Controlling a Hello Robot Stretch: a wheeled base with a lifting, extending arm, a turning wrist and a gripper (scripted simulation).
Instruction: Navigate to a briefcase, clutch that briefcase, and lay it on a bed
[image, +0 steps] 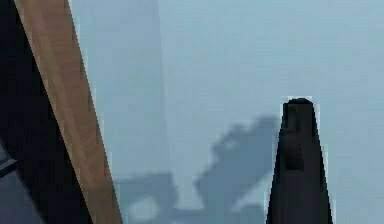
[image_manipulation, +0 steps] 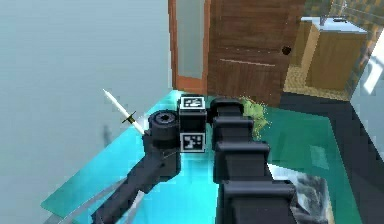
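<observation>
1. I cannot tell where the briefcase is from my feeds. The nearest candidate is a long dark shape (image_manipulation: 128, 190) that slants from the tool's body toward the arm side view's lower left. I can't say whether it is part of the tool or a separate thing.
2. The tool (image_manipulation: 150, 140) sits just left of the two white marker squares (image_manipulation: 192, 122) at the far end of the arm (image_manipulation: 245, 170). I can't make out the tool's far end, so I cannot tell how its fingers stand or whether it has hold of anything.
3. A thin pale sliver with a yellow-and-dark base (image_manipulation: 118, 107) points up and left beside the tool's body, against the pale blue wall (image_manipulation: 70, 70). I can't tell what it is.
4. Under the tool and arm lies a flat turquoise surface (image_manipulation: 110, 165). Right of the arm it continues as a darker green patch (image_manipulation: 310, 140). I can't tell whether this is a bed or a bench.
5. A small greenish-yellow tuft (image_manipulation: 256, 112) shows just right of the arm's far end.
6. A crumpled grey-and-white heap (image_manipulation: 312, 195) lies beside the arm at the lower right.
7. Farther out stands a brown wooden door (image_manipulation: 250, 45) with an orange-brown frame (image_manipulation: 172, 40). A wooden cabinet (image_manipulation: 330, 55) stands to its right.
8. The forward view faces pale blue wall. A slanting wooden strip (image: 70, 100) crosses its left side, and a dark upright post (image: 298, 165) rises from the bottom edge at the right.
</observation>
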